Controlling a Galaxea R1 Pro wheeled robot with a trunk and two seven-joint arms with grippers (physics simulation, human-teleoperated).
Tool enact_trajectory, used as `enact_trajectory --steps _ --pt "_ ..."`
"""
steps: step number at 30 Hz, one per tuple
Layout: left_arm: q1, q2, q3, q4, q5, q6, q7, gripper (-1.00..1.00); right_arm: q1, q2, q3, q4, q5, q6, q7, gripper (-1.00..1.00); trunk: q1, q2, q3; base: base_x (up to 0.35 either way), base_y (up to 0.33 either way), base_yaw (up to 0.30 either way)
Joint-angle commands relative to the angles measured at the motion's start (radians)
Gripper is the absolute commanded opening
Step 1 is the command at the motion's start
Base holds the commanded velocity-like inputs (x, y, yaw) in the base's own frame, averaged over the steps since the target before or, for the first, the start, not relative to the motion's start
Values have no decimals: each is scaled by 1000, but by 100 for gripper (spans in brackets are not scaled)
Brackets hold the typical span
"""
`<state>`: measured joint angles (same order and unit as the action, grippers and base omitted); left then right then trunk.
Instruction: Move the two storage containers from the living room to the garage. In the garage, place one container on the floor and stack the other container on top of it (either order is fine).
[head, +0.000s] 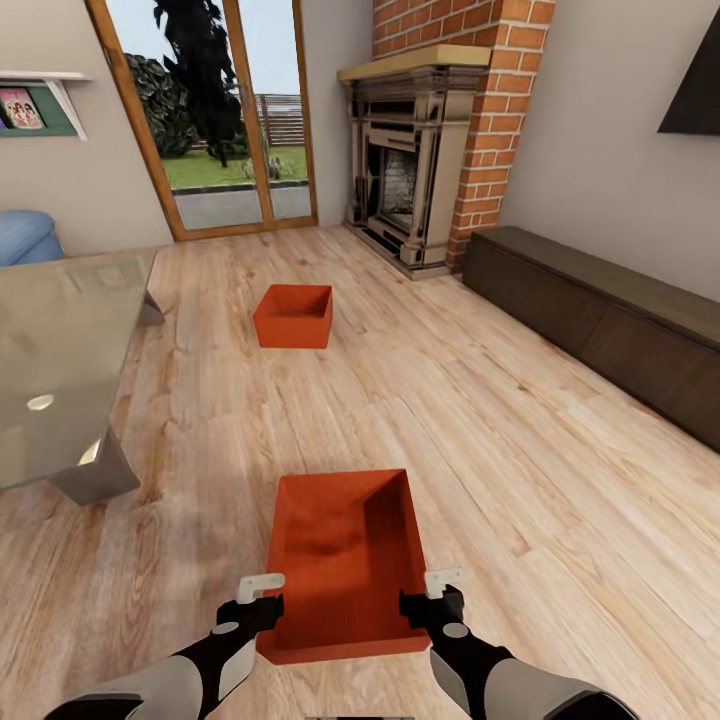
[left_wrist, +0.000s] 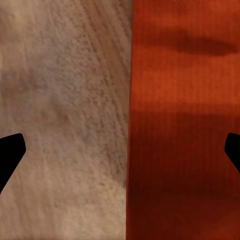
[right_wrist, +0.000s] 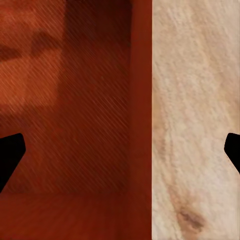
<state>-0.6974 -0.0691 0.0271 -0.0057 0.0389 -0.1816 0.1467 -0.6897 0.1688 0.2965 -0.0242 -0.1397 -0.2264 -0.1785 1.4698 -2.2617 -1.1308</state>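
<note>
Two orange-red storage containers stand on the light wood planks of the living room. The near container lies just ahead of me; the far container sits further off toward the glass doors. My left gripper is open at the near container's left wall, and my right gripper is open at its right wall. In the left wrist view the left gripper straddles the wall's edge, with wood on one side and orange interior on the other. The right gripper likewise spans the opposite wall.
A glass-topped table stands at the left. The brick fireplace and a long dark low cabinet line the right wall under a black TV. Wood-framed glass doors are straight ahead, and a blue seat is at far left.
</note>
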Motion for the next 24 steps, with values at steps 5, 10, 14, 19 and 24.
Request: enact_trajectory --steps 5,10,14,19,24 --pt "-1 0 2 1 4 -4 2 100 -1 0 9 1 -8 -4 -2 100 0 0 -1 0 0 0" --pt "-1 0 2 1 4 -4 2 100 -1 0 9 1 -3 -5 -3 100 0 0 -1 0 0 0" --pt "-1 0 3 1 4 -4 2 100 -1 0 9 1 -4 -5 -2 100 0 0 -1 0 0 0" --pt "-1 0 2 1 4 -4 2 100 -1 -22 9 1 -4 -5 -3 100 0 0 -1 0 0 0" --pt "-1 0 2 1 4 -4 2 100 -1 -36 9 1 -6 -5 -3 100 0 0 -1 0 0 0"
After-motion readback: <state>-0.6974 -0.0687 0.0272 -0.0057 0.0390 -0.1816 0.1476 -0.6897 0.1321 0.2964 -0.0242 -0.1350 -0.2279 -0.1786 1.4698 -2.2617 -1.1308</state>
